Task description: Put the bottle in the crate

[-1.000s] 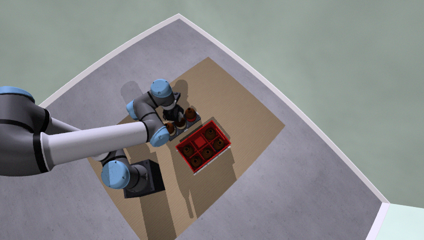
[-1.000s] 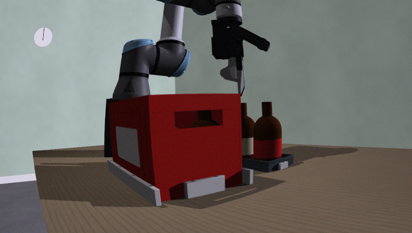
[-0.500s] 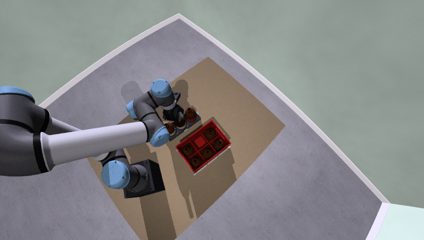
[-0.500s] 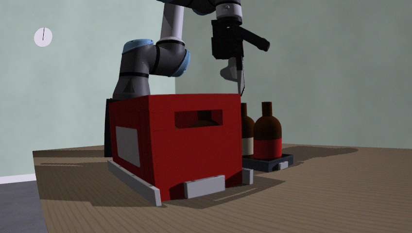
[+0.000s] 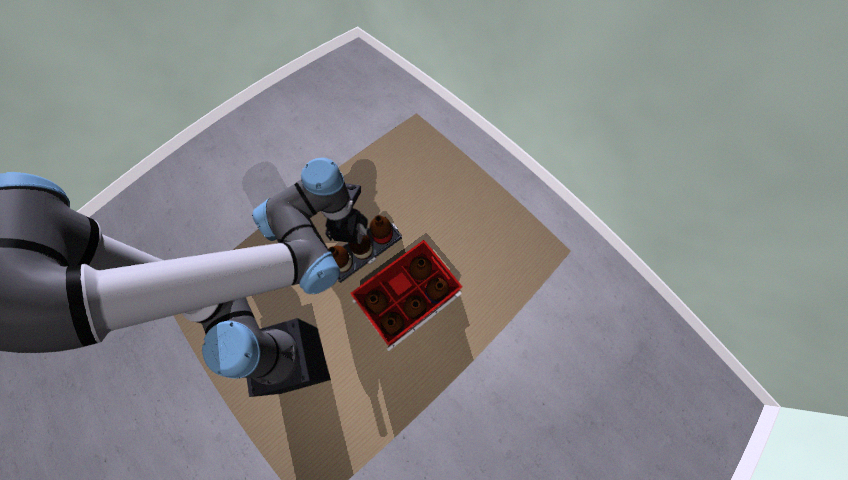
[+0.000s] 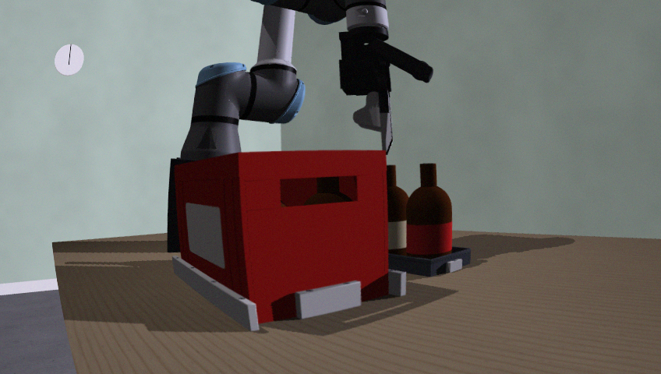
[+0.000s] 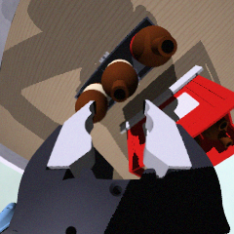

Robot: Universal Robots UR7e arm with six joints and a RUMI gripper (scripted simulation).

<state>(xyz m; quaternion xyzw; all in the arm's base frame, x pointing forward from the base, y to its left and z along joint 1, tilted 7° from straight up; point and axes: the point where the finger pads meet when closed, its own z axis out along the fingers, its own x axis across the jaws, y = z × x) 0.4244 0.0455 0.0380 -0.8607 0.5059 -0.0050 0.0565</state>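
A red crate [image 5: 387, 267] [image 6: 315, 241] [image 7: 211, 94] holds several brown bottles and has one empty slot [image 5: 397, 283] in its row nearest the tray. Beside it a dark tray [image 5: 393, 240] [image 6: 431, 267] [image 7: 90, 80] holds three upright brown bottles in a line: one with a red label [image 5: 380, 227] [image 6: 429, 208] [image 7: 153, 44], a middle one [image 5: 360, 245] [image 7: 119, 80] and a third [image 5: 339, 255] [image 7: 93, 103]. My gripper [image 5: 355, 231] [image 6: 387, 144] [image 7: 119, 101] is open and empty. It points down just above the neck of the middle bottle.
The crate and the tray stand on a brown table top [image 5: 476, 208] [image 6: 510, 315]. Grey stop bars [image 6: 326, 298] lie against the crate's base. The arm's base [image 5: 285, 356] stands at the table's near left. The upper arm stretches across the left of the overhead view.
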